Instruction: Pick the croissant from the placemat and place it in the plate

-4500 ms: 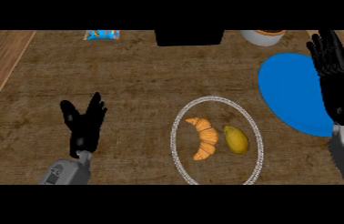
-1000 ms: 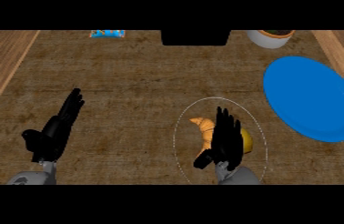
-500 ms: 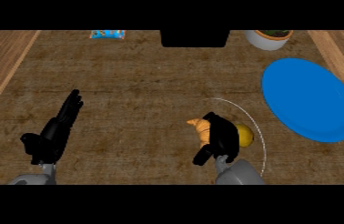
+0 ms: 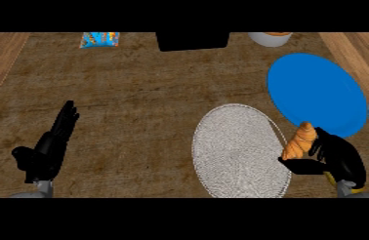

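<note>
The counter (image 4: 144,97) is matt, grainy brown wood, the placemat (image 4: 238,151) a coarse grey weave, the plate (image 4: 317,88) smooth matt blue, the croissant (image 4: 299,141) lightly glossy.

**A:** Placemat (image 4: 238,156) sits by the counter's (image 4: 144,97) near edge, right of centre. The plate (image 4: 317,92) lies behind it, towards the right edge.

**B:** And the croissant (image 4: 300,141), in the right hand (image 4: 335,158), is at the mat's right rim, just before the plate! Left hand (image 4: 47,146) is by the near-left corner.

**A:** Far edge: packet (image 4: 99,39) left, box (image 4: 193,40) middle, bowl (image 4: 270,38) right.
</note>
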Robot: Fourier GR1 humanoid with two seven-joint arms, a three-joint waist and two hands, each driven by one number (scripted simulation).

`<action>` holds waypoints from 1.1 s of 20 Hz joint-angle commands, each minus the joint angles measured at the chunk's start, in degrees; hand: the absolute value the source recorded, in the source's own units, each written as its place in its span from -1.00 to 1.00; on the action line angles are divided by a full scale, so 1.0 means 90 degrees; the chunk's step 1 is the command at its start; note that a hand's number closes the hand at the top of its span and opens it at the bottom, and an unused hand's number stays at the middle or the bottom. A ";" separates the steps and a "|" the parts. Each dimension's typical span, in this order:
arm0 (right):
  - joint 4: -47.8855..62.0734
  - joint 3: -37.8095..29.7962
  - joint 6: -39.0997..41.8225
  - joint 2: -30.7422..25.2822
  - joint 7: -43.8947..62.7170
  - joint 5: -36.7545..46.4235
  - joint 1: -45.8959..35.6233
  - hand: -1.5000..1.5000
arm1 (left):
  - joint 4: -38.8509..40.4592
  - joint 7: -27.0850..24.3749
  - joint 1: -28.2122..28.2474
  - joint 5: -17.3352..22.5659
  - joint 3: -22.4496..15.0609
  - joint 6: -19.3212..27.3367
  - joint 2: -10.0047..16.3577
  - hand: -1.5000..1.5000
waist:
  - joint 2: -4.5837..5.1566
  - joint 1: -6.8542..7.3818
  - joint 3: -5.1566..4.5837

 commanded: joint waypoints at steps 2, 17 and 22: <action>0.0308 -0.1565 -0.0094 -0.1748 -0.1887 -0.0997 0.0448 1.00 | -0.0034 -0.0069 0.0176 0.0040 0.0110 0.0014 0.0049 0.00 | -0.0002 -0.0097 0.0026; 0.2729 -0.4775 0.0316 -0.2990 -0.7146 -0.3385 0.1037 1.00 | 0.0345 0.0046 -0.0642 -0.0014 0.0085 -0.0283 0.0035 0.00 | 0.0084 0.0424 -0.0014; 0.2616 -0.4946 0.0852 -0.3209 -0.7023 -0.3515 0.0784 1.00 | -0.0253 0.0425 -0.0360 -0.0133 -0.0063 -0.0292 -0.0053 0.00 | 0.0068 0.0532 -0.0021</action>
